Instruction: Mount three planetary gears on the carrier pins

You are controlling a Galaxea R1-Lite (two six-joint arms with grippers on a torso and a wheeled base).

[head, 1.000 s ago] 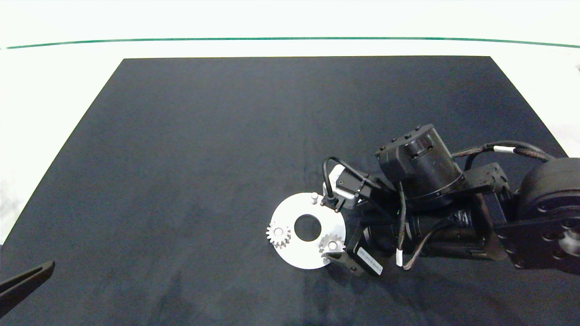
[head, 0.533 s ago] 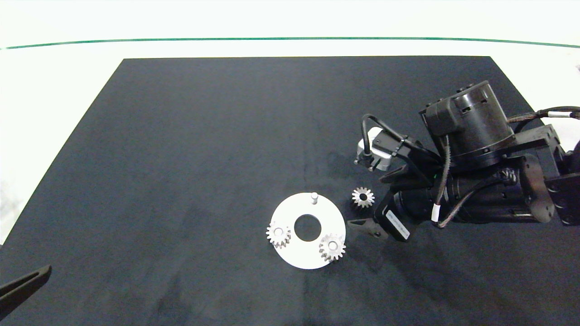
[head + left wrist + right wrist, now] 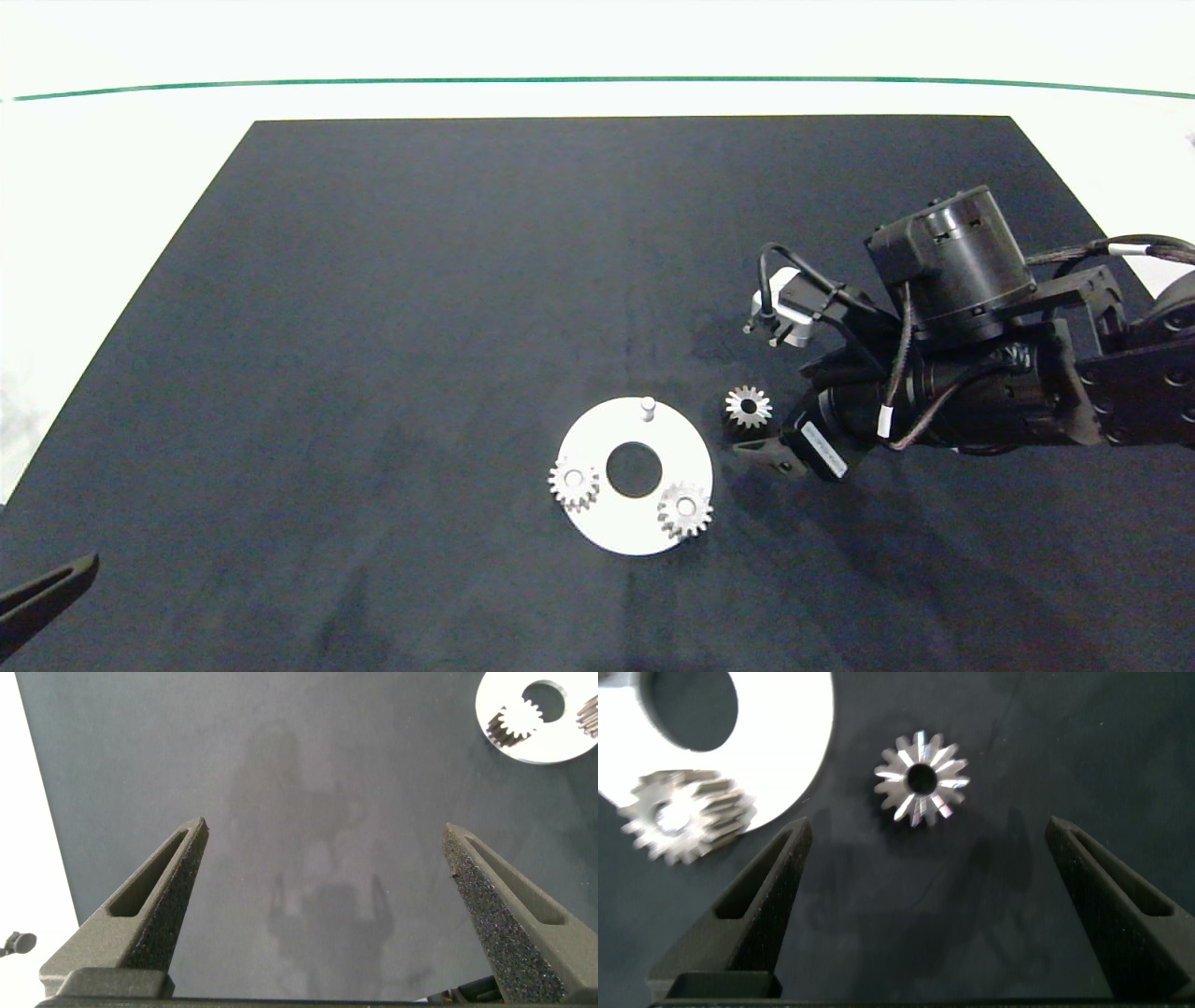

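Note:
The white disc [image 3: 644, 527] lies on the black mat, and two planetary gears [image 3: 574, 485] [image 3: 684, 510] sit on its carrier pins. One bare pin [image 3: 647, 407] stands at its far edge. Another gear [image 3: 748, 406] lies flat on the mat just right of the disc. My right gripper [image 3: 777, 417] is open beside it. In the right wrist view the loose gear [image 3: 922, 777] lies just ahead of the open right gripper [image 3: 926, 835], touching neither finger. The disc [image 3: 785, 728] and a mounted gear [image 3: 677, 812] show beside it. My left gripper [image 3: 324, 831] is open and holds nothing.
The black mat [image 3: 420, 280] covers most of the white table. A finger [image 3: 51, 581] of the left gripper shows at the near-left corner, far from the disc [image 3: 551, 742]. A green line [image 3: 597, 80] crosses the far table.
The right gripper has left the near-right gear on its pin and pulled back to the right. This uncovered the loose gear, and the gripper now stands open beside it.

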